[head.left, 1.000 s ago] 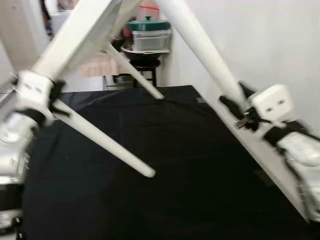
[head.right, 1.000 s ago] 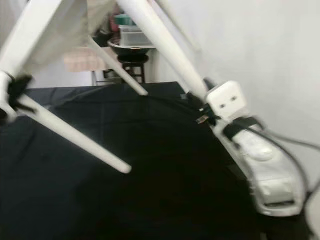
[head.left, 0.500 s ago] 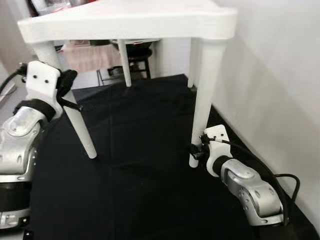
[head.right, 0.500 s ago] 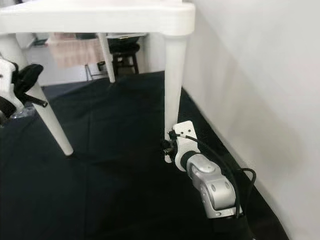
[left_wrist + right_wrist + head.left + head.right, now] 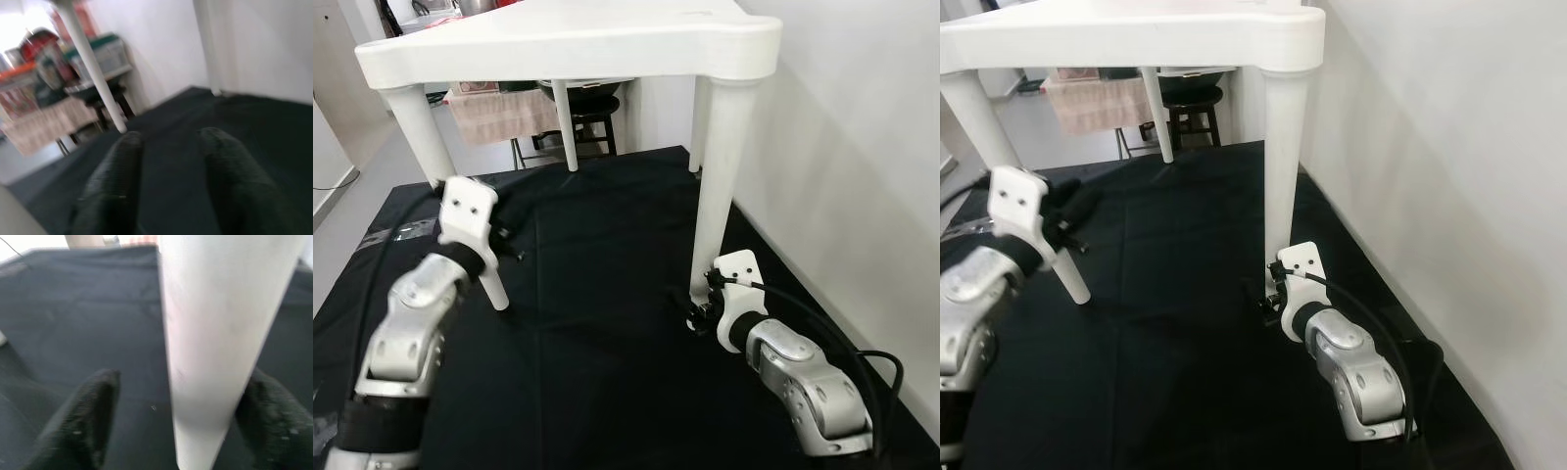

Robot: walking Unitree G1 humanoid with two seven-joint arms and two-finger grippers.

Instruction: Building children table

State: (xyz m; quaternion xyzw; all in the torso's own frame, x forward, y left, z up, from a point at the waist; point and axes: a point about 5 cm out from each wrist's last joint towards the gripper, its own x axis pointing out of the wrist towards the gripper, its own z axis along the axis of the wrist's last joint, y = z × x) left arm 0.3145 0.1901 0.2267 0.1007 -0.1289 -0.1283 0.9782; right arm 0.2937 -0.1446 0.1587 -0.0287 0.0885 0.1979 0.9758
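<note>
white plastic children's table (image 5: 578, 44) is upright on its four round legs on the black floor mat (image 5: 597, 323), its right side close to the white wall (image 5: 862, 176). all four legs look fitted, so my read is the build is basically done and this is the set-down/release step.

right claw (image 5: 702, 315) sits low at the foot of the near right leg (image 5: 715, 196). the right wrist view has that leg (image 5: 215, 347) between the two black fingers (image 5: 93, 416), which stand wide on either side of it with a visible gap on at least one side. so it's spread around the leg, not clamped on it, and holds nothing.

left claw (image 5: 1072, 220) is beside the near left leg (image 5: 435, 166), around its lower part. the left wrist view shows its fingers (image 5: 117, 186) apart with only mat between them, and the far legs (image 5: 90, 68) beyond. empty, parted, touching nothing as far as i can tell.

background past the table: a dark stool (image 5: 587, 113) and stacked storage stuff (image 5: 102, 54), too blurred to name.

next move, as i judge it: back both claws straight out away from the legs without nudging them. right side is the tight one, since the leg is inside the fingers and the wall is near, so pull back along the finger line, not sideways. then check that the table sits level on the mat.
</note>
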